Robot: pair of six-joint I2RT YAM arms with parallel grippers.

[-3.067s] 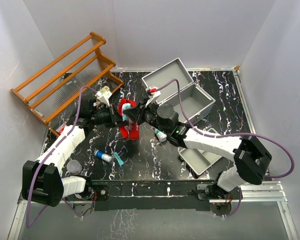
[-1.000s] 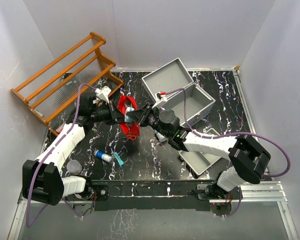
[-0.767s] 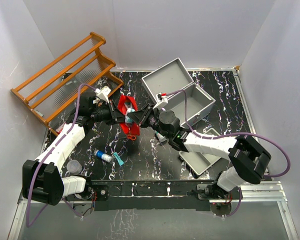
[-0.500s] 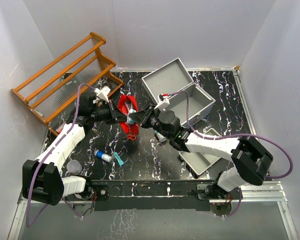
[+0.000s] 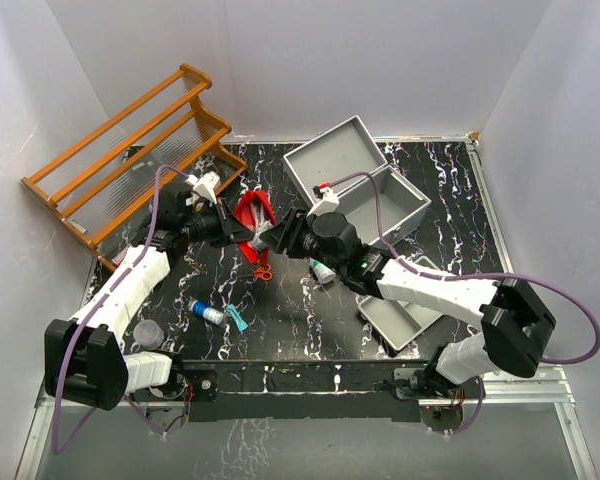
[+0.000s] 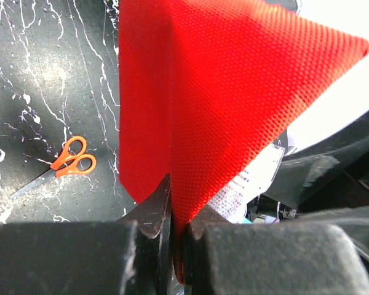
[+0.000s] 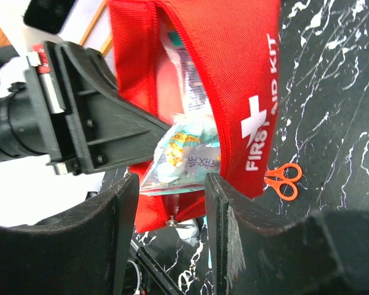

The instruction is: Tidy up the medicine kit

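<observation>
The left gripper point(image 6: 175, 212) pinches the edge of the red first aid kit pouch point(image 7: 234, 74), while the right gripper point(image 7: 166, 184), at four o'clock of it, stands spread with a printed packet point(image 7: 181, 153) between its fingers.

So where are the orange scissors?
Top view: the scissors lie on the table, left of centre, close by the red pouch the left gripper holds.
</observation>
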